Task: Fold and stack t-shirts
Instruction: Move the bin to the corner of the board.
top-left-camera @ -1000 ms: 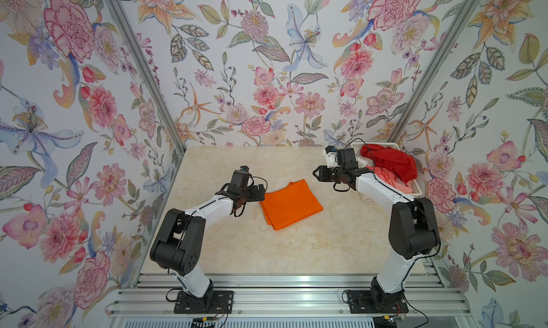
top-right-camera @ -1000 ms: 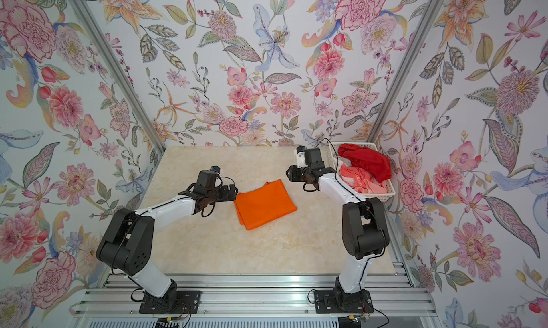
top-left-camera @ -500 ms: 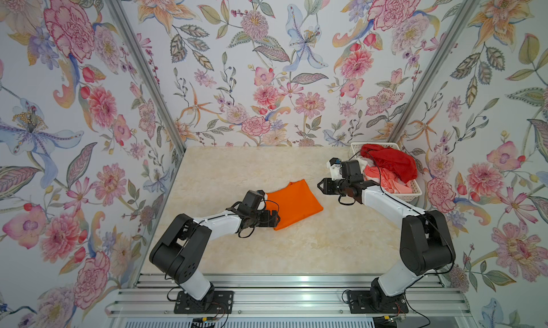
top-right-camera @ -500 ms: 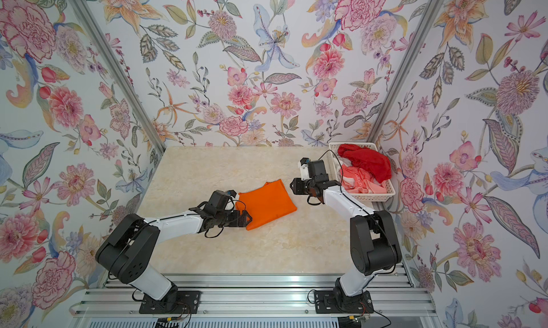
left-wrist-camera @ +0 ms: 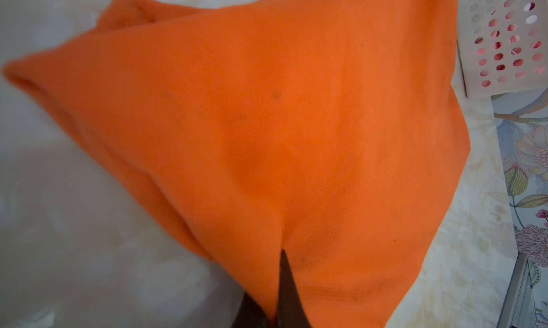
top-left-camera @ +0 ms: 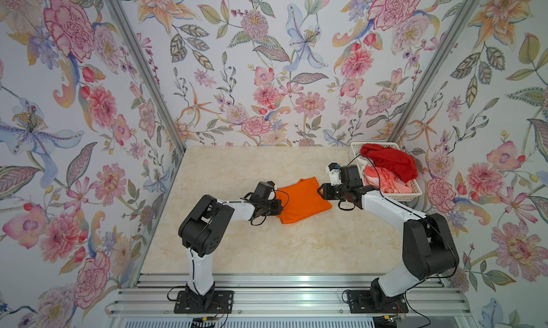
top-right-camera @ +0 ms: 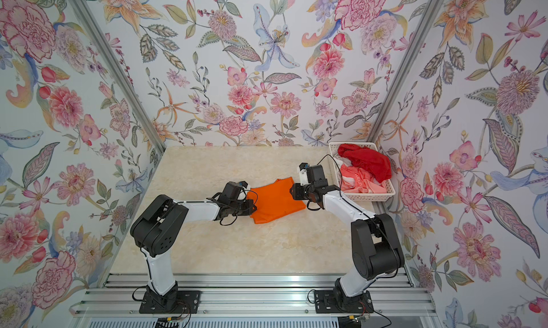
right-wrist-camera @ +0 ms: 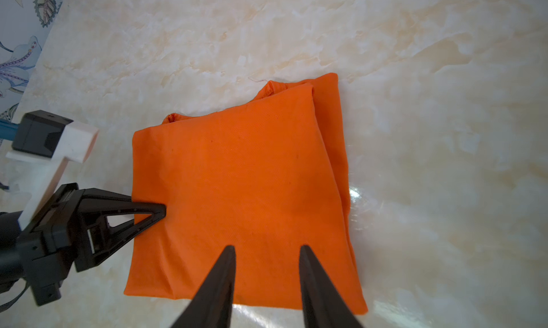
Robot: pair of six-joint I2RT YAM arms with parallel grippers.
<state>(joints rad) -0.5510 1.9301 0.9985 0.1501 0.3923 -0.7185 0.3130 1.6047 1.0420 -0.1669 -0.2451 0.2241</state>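
The folded orange t-shirt [top-left-camera: 302,200] [top-right-camera: 277,200] lies mid-table. My left gripper [top-left-camera: 278,208] [top-right-camera: 253,206] is shut on its left edge; cloth is pinched between the dark fingers [left-wrist-camera: 283,270], and the grip also shows in the right wrist view [right-wrist-camera: 163,211]. At the shirt's right edge, my right gripper [top-left-camera: 319,191] [top-right-camera: 292,191] [right-wrist-camera: 265,248] is open. Its two fingertips hover over the orange cloth [right-wrist-camera: 237,178] with nothing between them. A deep red t-shirt [top-left-camera: 391,160] [top-right-camera: 364,160] and a coral-pink-and-white t-shirt [top-left-camera: 382,181] [top-right-camera: 358,181] lie crumpled in the basket.
The white slotted basket [top-left-camera: 407,194] [top-right-camera: 372,196] [left-wrist-camera: 504,45] stands at the back right against the floral wall, just behind my right arm. Marble tabletop [top-left-camera: 267,246] stretches in front of the shirt. Floral walls close in on three sides.
My left gripper moved in to the orange shirt's left edge and went from open to shut on it. My right gripper dropped closer to the shirt's right edge, still open.
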